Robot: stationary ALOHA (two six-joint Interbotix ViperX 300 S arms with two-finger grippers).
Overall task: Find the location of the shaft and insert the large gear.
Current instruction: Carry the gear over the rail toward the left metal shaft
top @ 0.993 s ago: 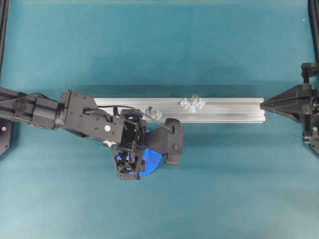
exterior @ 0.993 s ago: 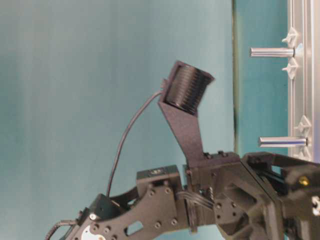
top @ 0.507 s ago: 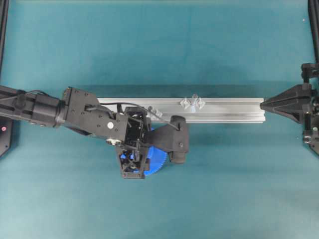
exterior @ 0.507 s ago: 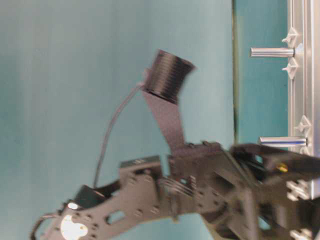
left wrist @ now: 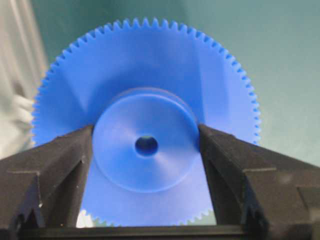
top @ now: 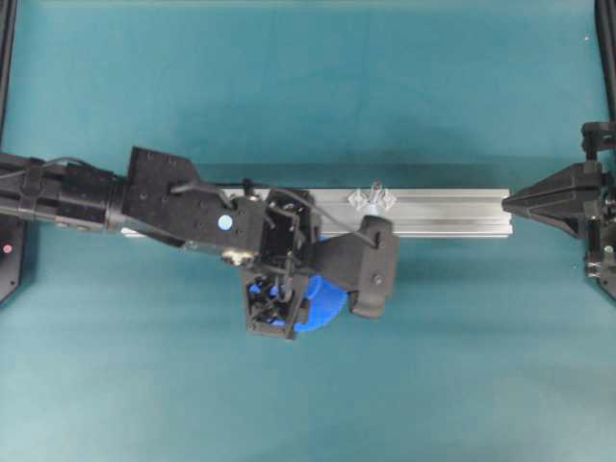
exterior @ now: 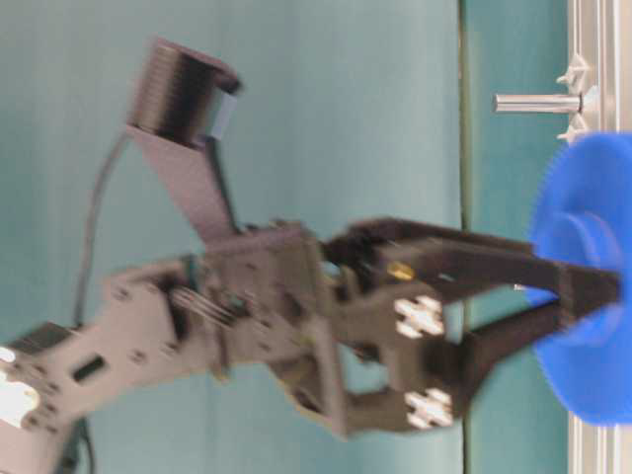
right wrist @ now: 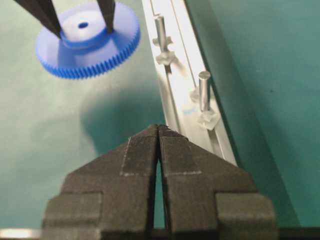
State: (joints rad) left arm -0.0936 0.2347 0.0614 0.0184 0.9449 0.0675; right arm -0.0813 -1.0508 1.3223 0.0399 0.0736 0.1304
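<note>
You see the bright blue, fine-toothed large gear (right wrist: 87, 42) lifted off the teal mat, level, hub up, beside the rail, apart from the slim upright grey shaft (right wrist: 204, 90).

Looks like a robotics lab bench. You've got a teal mat (top: 308, 87) over the whole table, black frame posts (top: 8, 58) at the edges, and an aluminium rail (top: 452, 212) laid out as a test fixture.
</note>
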